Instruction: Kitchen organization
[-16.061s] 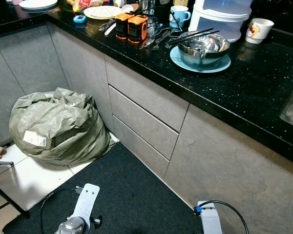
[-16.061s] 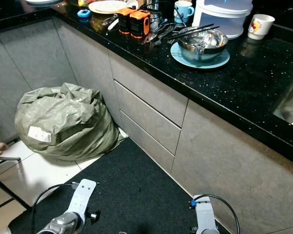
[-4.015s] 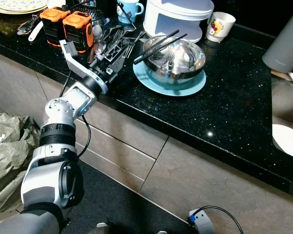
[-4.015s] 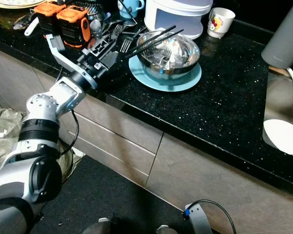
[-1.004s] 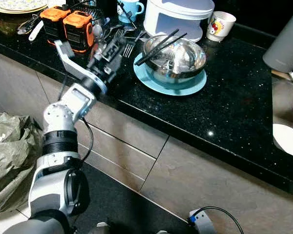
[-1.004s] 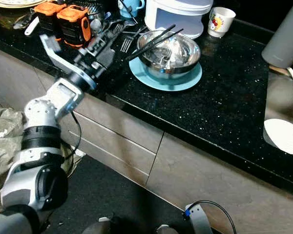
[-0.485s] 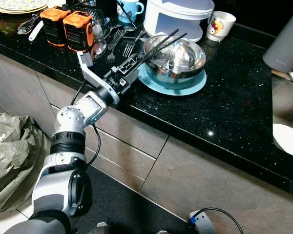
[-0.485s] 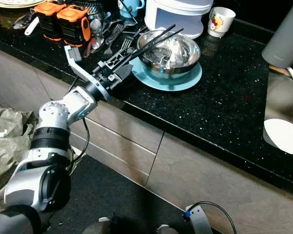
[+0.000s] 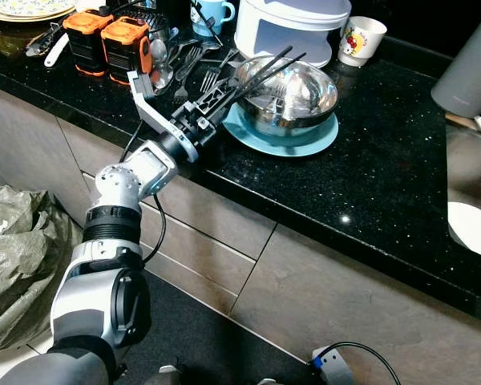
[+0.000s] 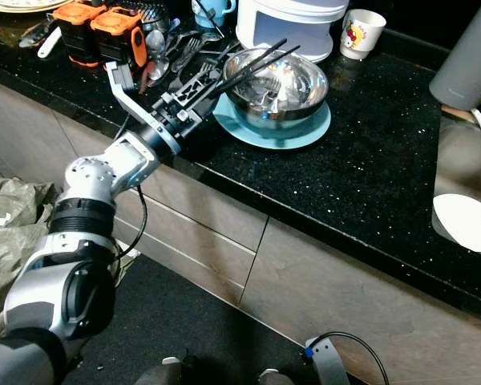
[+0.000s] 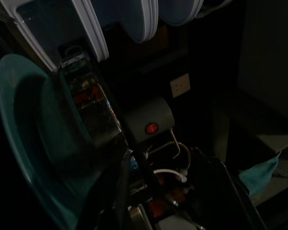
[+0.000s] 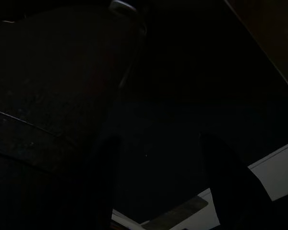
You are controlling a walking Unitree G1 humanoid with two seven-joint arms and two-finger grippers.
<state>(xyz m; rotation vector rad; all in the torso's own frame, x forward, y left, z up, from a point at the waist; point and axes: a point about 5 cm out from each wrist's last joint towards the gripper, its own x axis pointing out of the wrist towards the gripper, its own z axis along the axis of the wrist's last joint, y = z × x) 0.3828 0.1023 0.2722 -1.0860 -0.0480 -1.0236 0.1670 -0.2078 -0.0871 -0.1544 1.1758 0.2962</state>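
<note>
In the upper middle of the left eye view, a steel mixing bowl [image 9: 289, 95] sits on a teal plate [image 9: 282, 135] on the black speckled tabletop [image 9: 385, 152]. The left arm stretches up from the lower left, and the left end effector [image 9: 260, 70] has its fingers at the near ends of the long black chopsticks lying across the bowl's near rim; whether they grip anything cannot be told. To the left of the bowl lies a heap of forks and spoons [image 9: 184, 60], and further left stand two orange and black battery packs [image 9: 106, 45]. Behind the bowl are a white lidded container [image 9: 293, 24], a blue mug [image 9: 211, 14] and a white cartoon mug [image 9: 360, 38]. At the lower left, a grey-green sack [image 9: 20, 265] rests on the floor. The right wrist view is nearly black, so that end effector's state cannot be told.
</note>
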